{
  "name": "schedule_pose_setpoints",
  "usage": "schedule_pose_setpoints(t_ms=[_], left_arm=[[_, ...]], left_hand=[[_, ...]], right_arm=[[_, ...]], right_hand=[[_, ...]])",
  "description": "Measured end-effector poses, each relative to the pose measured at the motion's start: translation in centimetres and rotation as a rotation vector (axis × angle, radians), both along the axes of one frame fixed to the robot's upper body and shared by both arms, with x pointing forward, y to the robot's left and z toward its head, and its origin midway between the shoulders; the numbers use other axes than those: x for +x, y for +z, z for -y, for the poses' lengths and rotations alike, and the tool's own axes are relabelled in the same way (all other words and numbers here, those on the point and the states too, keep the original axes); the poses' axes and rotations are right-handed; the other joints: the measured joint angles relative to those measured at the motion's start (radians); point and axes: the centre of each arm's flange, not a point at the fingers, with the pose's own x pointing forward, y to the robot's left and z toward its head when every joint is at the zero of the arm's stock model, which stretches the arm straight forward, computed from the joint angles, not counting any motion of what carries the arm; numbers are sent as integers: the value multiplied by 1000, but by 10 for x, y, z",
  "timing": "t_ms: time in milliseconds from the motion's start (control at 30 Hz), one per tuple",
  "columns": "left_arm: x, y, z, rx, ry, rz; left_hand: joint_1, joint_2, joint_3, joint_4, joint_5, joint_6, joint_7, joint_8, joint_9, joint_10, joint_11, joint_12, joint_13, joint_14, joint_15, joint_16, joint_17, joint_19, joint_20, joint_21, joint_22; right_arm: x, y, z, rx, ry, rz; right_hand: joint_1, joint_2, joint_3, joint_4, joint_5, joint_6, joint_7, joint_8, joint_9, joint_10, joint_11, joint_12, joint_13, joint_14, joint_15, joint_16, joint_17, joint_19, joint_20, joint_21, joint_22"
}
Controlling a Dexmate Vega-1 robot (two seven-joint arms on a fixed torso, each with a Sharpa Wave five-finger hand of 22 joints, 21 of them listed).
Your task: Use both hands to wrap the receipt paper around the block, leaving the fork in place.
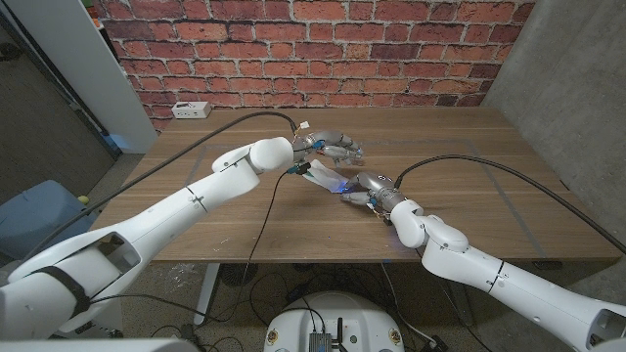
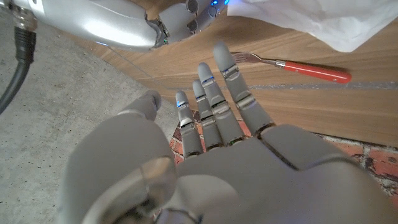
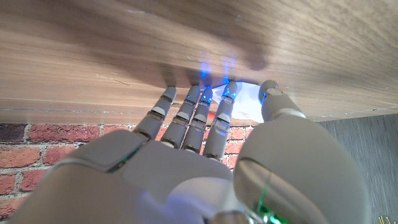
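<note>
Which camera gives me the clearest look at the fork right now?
The left wrist view: the fork lies in full on the wood, red handle and metal tines clear, beyond the left robot hand and beside the white paper. I cannot make out the fork in the head or right wrist views.

I'm looking down on a wooden table (image 1: 469, 147) with a dark grain. Behind it runs a red brick wall (image 1: 323, 39), meeting a grey concrete wall (image 1: 577, 88) on one side and a pale panel (image 1: 88, 68) on the other. A white power strip (image 1: 191, 110) sits at the far corner. Cables (image 1: 245, 284) trail across the floor underneath.
</note>
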Motion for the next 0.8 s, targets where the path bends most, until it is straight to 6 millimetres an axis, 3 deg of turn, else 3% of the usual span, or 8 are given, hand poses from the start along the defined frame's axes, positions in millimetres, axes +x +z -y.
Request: schedule_pose_setpoints(t_ms=[133, 233, 400, 567, 800], left_arm=[[-3, 3, -5, 17, 71, 52], [-4, 3, -7, 38, 128, 84], [-2, 2, -14, 79, 243, 125], [-1, 5, -18, 120, 347, 171], [2, 10, -22, 154, 438, 214]], left_hand=[[55, 42, 32, -48, 7, 84, 14, 18, -5, 44, -16, 0, -13, -22, 9, 7, 1, -41, 9, -26, 0], [80, 67, 46, -68, 15, 99, 19, 18, -5, 62, -15, 0, -20, -18, 9, 24, 2, -43, 11, -26, 0], [118, 74, 29, -103, 15, 112, 9, 13, -5, 74, -14, -7, -19, 2, 3, 64, 26, -2, -40, -20, 4], [179, 78, 16, -115, 3, 134, 6, 8, -5, 100, -22, -8, -9, 24, -4, 106, 55, 41, -83, -4, 5], [232, 63, 12, -119, -9, 142, 5, -5, -5, 132, -38, 1, 1, 40, -13, 128, 64, 63, -105, 9, 5]], right_arm=[[-3, 0, 0, 24, 9, 5], [-4, 1, 2, 43, 9, 9], [-6, 2, 6, 75, 8, 15], [-8, 4, 9, 121, 13, 27], [-10, 8, 12, 193, 30, 44]], right_hand=[[-45, 1, -13, 13, 8, -94, -14, -3, 0, -72, -1, -10, -2, -49, -1, -25, -5, -9, 1, -6, -1], [-102, -17, -44, 28, 8, -174, -17, -3, 4, -123, 0, -14, -3, -83, 1, -37, -8, -20, 10, -6, 6], [-186, -58, -95, 49, 35, -337, -20, -3, 4, -211, 7, -14, -7, -138, 2, -55, -8, -56, 20, -8, 8], [-217, -68, -115, 55, 58, -451, -29, -3, 1, -292, 10, -18, -12, -211, 4, -78, -16, -112, 29, -27, 7], [-243, -68, -132, 64, 63, -488, -31, -3, 1, -326, 5, -18, -12, -248, 2, -86, -17, -159, 38, -38, 7]])
